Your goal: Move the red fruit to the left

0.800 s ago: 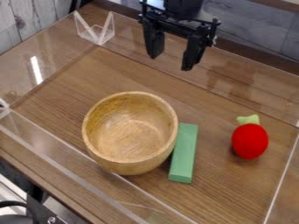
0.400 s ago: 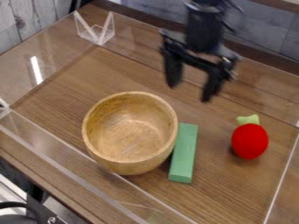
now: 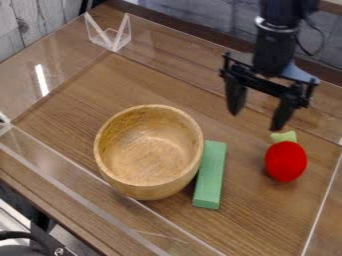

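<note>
Claw (image 3: 262, 108) hung wide open, empty, pointing down, just above and slightly behind the red fruit (image 3: 285, 160). The fruit lay on the counter (image 3: 147, 85), right of the green block (image 3: 211, 174), leafy top toward the claw.

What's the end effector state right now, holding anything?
End effector: open, holding nothing, fingers spread above the red strawberry and clear of it.
</note>
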Controlling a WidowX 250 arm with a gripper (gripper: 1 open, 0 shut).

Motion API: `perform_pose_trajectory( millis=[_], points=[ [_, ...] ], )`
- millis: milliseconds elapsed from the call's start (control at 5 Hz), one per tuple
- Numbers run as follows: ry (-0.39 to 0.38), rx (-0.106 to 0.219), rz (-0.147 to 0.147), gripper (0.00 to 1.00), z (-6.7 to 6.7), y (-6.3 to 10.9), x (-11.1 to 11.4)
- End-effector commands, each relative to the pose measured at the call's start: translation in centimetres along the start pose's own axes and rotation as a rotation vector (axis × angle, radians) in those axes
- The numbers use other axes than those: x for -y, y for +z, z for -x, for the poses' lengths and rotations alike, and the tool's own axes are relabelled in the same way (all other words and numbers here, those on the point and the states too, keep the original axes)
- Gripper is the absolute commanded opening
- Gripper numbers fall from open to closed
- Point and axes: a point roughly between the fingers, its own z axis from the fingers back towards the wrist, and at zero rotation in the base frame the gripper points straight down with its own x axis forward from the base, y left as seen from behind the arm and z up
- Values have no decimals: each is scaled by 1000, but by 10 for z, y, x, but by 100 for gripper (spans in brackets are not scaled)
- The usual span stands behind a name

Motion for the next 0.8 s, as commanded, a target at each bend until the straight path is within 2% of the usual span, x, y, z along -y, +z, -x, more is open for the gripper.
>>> perform_pose_trajectory(
  millis=[0, 200, 400, 600],
  points=[
    [-1, 98, 32, 100, -8, 15, 36],
    [-15, 136, 49, 100, -13, 8, 60],
    [-21, 167, 55, 100, -15, -1, 54],
    [-11, 190, 54, 0, -15, -9, 46]
  ],
)
